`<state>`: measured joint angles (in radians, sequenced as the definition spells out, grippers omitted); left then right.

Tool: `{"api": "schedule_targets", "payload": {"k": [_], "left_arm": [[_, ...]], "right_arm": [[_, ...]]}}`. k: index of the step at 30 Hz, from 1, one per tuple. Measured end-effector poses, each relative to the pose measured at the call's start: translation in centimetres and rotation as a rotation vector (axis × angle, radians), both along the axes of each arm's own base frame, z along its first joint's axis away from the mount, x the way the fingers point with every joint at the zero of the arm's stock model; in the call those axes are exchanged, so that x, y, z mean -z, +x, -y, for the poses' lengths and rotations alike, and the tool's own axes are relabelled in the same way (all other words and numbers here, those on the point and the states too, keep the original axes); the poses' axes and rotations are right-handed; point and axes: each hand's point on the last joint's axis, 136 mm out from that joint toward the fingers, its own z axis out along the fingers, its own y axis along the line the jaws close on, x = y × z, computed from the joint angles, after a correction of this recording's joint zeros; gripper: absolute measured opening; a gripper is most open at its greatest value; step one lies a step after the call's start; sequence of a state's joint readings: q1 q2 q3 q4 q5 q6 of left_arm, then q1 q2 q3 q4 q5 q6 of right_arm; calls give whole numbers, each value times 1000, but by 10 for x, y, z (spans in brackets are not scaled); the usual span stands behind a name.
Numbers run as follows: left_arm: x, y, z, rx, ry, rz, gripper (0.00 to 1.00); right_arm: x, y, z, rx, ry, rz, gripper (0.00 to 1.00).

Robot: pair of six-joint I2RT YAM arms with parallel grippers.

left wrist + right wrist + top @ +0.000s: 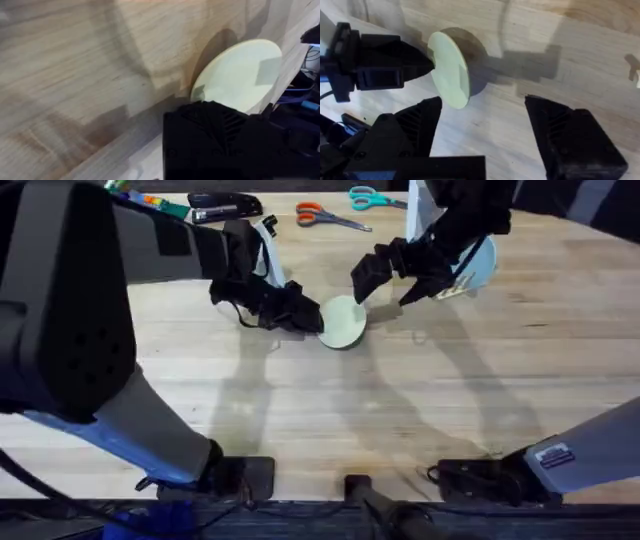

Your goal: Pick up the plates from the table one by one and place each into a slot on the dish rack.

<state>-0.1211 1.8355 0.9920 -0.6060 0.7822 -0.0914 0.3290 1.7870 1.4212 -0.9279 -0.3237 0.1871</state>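
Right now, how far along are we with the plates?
The blue plate is already racked, though the rack is mostly hidden. In hand: the left end effector grips the yellow plate on edge above the table; the right end effector, open, hovers nearby. Left: slotting it.

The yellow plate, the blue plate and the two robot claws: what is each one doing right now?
Yellow plate: lifted on edge, gripped by the left claw, one rim down near the table.
Left claw: shut on the yellow plate.
Right claw: open, close to the plate, not touching it.
Blue plate: standing up behind the right arm.
Scissors: lying flat.
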Motion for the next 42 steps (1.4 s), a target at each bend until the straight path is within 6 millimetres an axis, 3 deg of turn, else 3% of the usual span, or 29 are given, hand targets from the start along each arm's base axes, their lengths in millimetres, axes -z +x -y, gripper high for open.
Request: {"api": "schedule_targets", "payload": {"k": [14, 19, 20, 22, 33, 42], "left_arm": [[0, 0, 0, 0, 0, 0, 41], [0, 0, 0, 0, 0, 0, 41], [0, 0, 0, 0, 0, 0, 40], [0, 0, 0, 0, 0, 0, 40], [0, 0, 0, 0, 0, 0, 40], [0, 0, 0, 0, 0, 0, 40]], "right_arm": [[-1, 4, -3, -2, 13, 18, 995], [-3, 13, -12, -17, 30, 68, 995], [3, 17, -24, -41, 37, 82, 995], [9, 16, -27, -50, 33, 70, 995], [42, 17, -31, -58, 10, 6, 995], [49, 17, -42, -61, 46, -11, 995]]}}
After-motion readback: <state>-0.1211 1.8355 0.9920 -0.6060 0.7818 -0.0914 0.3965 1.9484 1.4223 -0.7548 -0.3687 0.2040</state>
